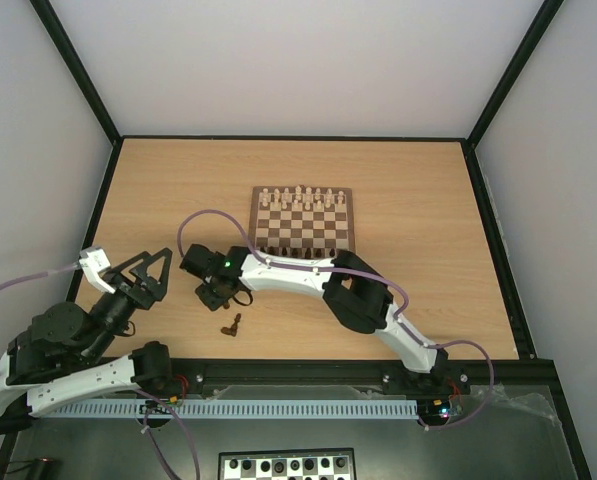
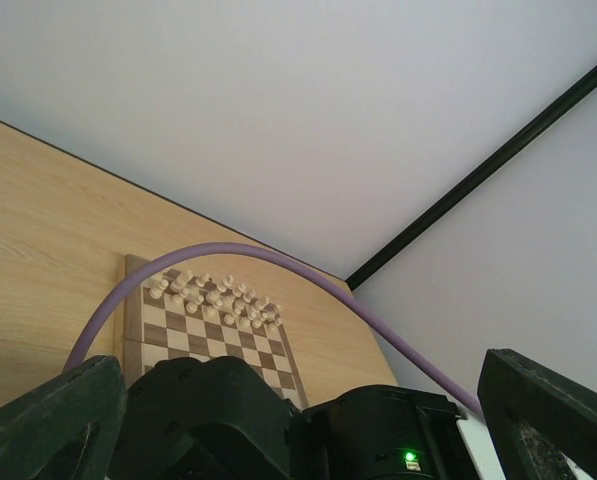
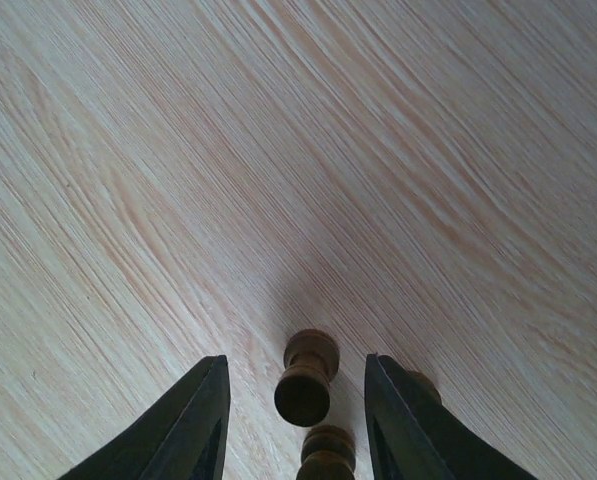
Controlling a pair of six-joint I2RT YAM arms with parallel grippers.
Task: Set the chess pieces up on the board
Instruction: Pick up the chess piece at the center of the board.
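- Right gripper [image 3: 296, 365]: jaws narrow, astride a dark chessman [image 3: 305, 382] on the table [image 3: 278, 150], gaps both sides, no grip.
- Left gripper [image 1: 148, 268]: jaws wide, empty.

Two boards [image 1: 303, 222]; at least three dark chess pieces [image 3: 306, 378].

Robot lab test cell. Evidence:
- Plain white panel walls [image 1: 308, 60] in a black frame [image 1: 78, 70] box in a light wood-laminate worktop [image 1: 428, 200].
- Left arm [image 1: 78, 378] and right arm [image 1: 288, 278] are bolted to a black rail [image 1: 308, 370] at the near edge, with a slotted white cable duct [image 1: 278, 409] running along it.
- Purple cable [image 1: 193, 225] loops off the arms, and a green status LED [image 1: 226, 264] is lit on the right one.
- Props: wooden chessboard [image 1: 303, 225] mid-worktop, black-and-white board [image 1: 286, 466] on the grey ledge [image 1: 458, 450] below the duct.
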